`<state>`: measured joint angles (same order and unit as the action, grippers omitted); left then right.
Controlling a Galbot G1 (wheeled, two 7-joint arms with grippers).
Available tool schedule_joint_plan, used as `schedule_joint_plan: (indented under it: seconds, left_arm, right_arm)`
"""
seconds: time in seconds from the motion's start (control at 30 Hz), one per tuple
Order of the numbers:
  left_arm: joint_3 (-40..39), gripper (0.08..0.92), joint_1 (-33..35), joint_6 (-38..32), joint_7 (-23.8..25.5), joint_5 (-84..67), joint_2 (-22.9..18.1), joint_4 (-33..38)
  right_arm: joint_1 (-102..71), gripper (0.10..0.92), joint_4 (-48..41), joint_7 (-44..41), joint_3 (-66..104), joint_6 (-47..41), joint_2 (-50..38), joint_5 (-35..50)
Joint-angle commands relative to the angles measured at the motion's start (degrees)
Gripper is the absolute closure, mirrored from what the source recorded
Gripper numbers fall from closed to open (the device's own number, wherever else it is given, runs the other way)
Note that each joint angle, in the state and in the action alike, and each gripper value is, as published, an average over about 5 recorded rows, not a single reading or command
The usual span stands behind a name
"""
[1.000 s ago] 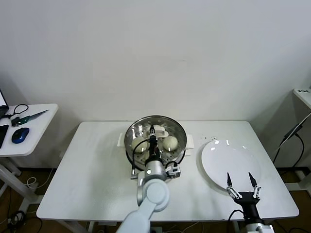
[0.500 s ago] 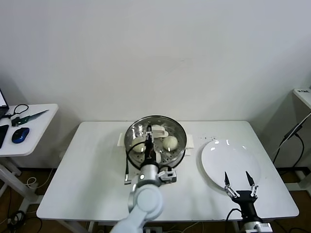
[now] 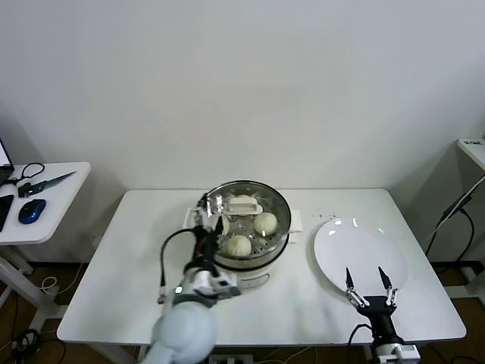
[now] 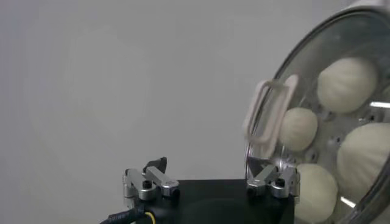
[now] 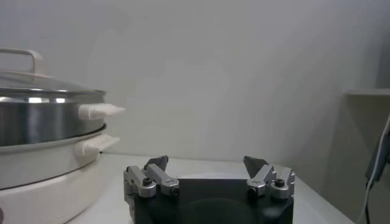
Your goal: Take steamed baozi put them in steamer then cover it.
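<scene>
**Cover seated on steamer; both end effectors spread**

The steamer (image 3: 244,227) stood at the centre of the white table (image 3: 136,265), toward its far edge. The cover (image 3: 254,216) rested on the steamer rim, its cream handle (image 3: 244,205) on top at the far side. Through the glass, 3 steamed baozi (image 3: 238,245) showed in the head view; the left wrist view showed 4 (image 4: 347,83) on the perforated tray.

The left end effector (image 3: 210,225) was at the near-left side of the steamer, just beside the cover rim. Its fingers were spread and gripped nothing. In the left wrist view the cover handle (image 4: 270,109) lay clear of the fingertips (image 4: 157,164).

The right end effector (image 3: 367,279) hung over the near-right part of the table, at the near edge of the empty white plate (image 3: 360,254). Its fingers were spread and gripped nothing. The right wrist view showed the steamer (image 5: 42,140) with the cover (image 5: 36,82) seated level on it.

A side table (image 3: 42,201) stood to the far left.
</scene>
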<state>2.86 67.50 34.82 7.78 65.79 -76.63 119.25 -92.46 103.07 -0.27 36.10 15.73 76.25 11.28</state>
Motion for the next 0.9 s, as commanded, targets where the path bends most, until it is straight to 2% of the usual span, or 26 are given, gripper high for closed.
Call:
schedule_joint_plan:
  seconds: [0.03, 0.13, 0.23, 0.3, 0.4, 0.53, 0.9]
  left_arm:
    - [6.5, 0.178, 3.8, -3.2, -5.8, -17.8, 2.6, 5.5]
    - [17.3, 0.177, 5.8, -9.1, -11.5, -34.3, 3.7, 5.3]
    - [28.1, 0.177, 7.9, -19.9, -16.3, -50.8, 5.5, 2.8]
    - [34.9, 0.177, 10.0, -27.4, -17.1, -62.0, 7.5, 0.2]
    - [42.0, 0.177, 13.7, -33.4, -15.2, -77.2, 9.9, -3.6]
    - [43.6, 0.177, 17.9, -36.7, -13.8, -87.2, 10.7, -7.6]
    - [35.4, 0.177, 22.5, -42.0, -9.8, -87.4, 5.1, -12.2]
  right_arm:
    - [-0.1, 0.203, -0.2, -1.5, -0.9, 1.3, 0.1, 1.1]
    - [-0.1, 0.203, -0.9, -1.7, -0.9, 2.7, 0.2, 1.2]
    - [0.1, 0.203, -2.2, -1.8, -0.9, 3.8, 0.2, 1.4]
    - [0.4, 0.203, -3.1, -1.7, -0.9, 4.2, 0.2, 1.5]
    - [0.6, 0.203, -4.0, -1.2, -1.1, 4.5, 0.2, 1.4]
    - [0.6, 0.203, -4.4, -0.6, -1.4, 4.4, 0.3, 1.4]
    - [0.1, 0.203, -4.4, -0.5, -2.2, 3.5, -0.3, 3.4]
